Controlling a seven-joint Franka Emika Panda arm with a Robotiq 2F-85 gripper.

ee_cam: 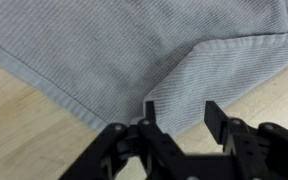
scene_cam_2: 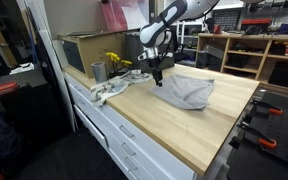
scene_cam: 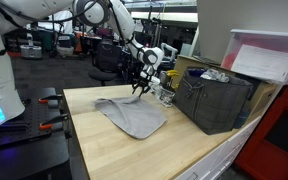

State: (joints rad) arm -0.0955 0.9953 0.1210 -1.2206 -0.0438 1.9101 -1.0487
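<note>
1. Wooden table [scene_cam: 104, 140]: the gripper [scene_cam: 139, 88] is positioned low over the tabletop, which lies directly beneath the jaws. Bare wood is seen in the wrist view outboard of each finger.

2. Dark tote [scene_cam: 214, 100]: it is set on the table well to one side of the jaws, apart from the gripper and from the cloth.

3. Grey towel [scene_cam: 134, 118]: it is spread flat on the table and extends away from the jaws. In the wrist view the towel [ee_cam: 114, 50] fills the area ahead of the fingers, and one corner is folded back over the main sheet. The lower end of that fold is located in the gap between the fingers [ee_cam: 150, 112]. In both exterior views the gripper is seen at the edge of the towel [scene_cam_2: 189, 92] that faces the tote.

4. Gripper [ee_cam: 181, 108]: the jaws are set partly apart, with a clear gap between the fingertips, and are pointed down at the towel. No clamping of the fabric is shown; contact cannot be confirmed.

5. Crumpled white cloth [scene_cam_2: 109, 90]: it is piled at the table edge, near the jaws and beside the towel.

6. Metal cup [scene_cam_2: 98, 71]: it is placed upright beyond the white cloth, away from the jaws.
</note>
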